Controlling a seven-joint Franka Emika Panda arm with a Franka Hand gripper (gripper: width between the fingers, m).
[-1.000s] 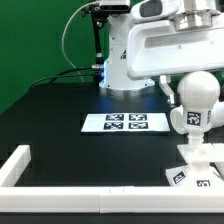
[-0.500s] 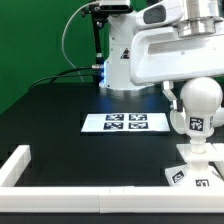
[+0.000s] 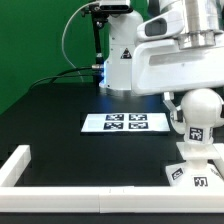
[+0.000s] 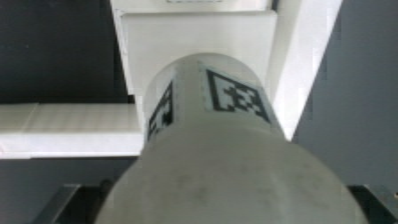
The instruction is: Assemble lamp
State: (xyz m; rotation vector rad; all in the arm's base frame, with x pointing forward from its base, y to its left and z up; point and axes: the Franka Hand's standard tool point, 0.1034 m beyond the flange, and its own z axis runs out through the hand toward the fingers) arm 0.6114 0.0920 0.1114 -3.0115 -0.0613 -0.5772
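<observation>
Bulb (image 3: 200,108) pinched in end effector (image 4: 224,200), long axis upright, sits in base's socket at exterior view's right of counter (image 3: 60,110); coming move judged straight down.

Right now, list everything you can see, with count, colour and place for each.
lamp bulb: one, white with black-and-white tags, held with its neck in the lamp base, at the exterior view's right.
lamp base: one, white with tags, on the table at the exterior view's lower right.
marker board: one, white with four tags, flat at mid-table.
border rails: three stretches seen, white, along the table's near edge and at the exterior view's left corner and right side.
table: one, black.
backdrop: green, behind the table.
cables: three, two black and one white, at the rear.
robot arm: one, white, reaching from the rear.
pincer: one, shut on the lamp bulb.
</observation>
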